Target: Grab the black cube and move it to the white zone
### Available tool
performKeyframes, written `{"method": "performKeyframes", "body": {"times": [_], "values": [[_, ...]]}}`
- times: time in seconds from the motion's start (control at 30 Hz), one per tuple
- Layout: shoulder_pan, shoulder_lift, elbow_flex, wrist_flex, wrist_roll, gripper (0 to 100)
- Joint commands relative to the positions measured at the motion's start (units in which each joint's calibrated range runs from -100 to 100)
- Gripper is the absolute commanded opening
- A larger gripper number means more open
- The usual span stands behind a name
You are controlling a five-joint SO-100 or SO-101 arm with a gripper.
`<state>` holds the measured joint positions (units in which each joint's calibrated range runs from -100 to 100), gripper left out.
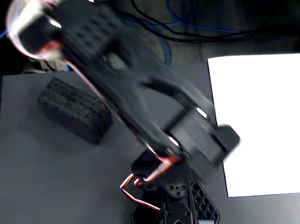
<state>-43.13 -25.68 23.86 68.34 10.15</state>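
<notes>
Lying untouched at the upper left of the frame, well apart from the white zone (267, 121) at the right, the black cube (75, 109) looked light, soft and grippy, best pinched across its narrower sides, while motion blur hid the gripper's opening.

This looks like a lab or hobby electronics workspace. A dark grey table (51, 202) carries a small black robot arm (137, 97), with blue cables (195, 34) and black cables (223, 39) tangled on the floor behind.
</notes>
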Motion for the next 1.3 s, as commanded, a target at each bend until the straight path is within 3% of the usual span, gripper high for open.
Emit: {"method": "performKeyframes", "body": {"times": [0.0, 0.17, 0.43, 0.7, 0.83, 0.97, 1.1, 1.27], "values": [[-3.67, 9.93, -23.22, 12.54, 5.25, 7], [-4.04, 11.69, -31.11, 28.41, 18.77, 7], [-3.23, 11.77, -13.7, 30.81, 41.19, 7], [-3.15, 12.03, -12.8, 24.2, 45.69, 7], [1.85, 25.05, -14.7, 23.17, 48.1, 24], [8.92, 31.6, -22.04, 23.09, 51.19, 33], [8.77, 31.68, -21.5, 25.23, 51.24, 33], [-3.3, 32.1, -21.41, 30.89, 49.46, 33]]}}
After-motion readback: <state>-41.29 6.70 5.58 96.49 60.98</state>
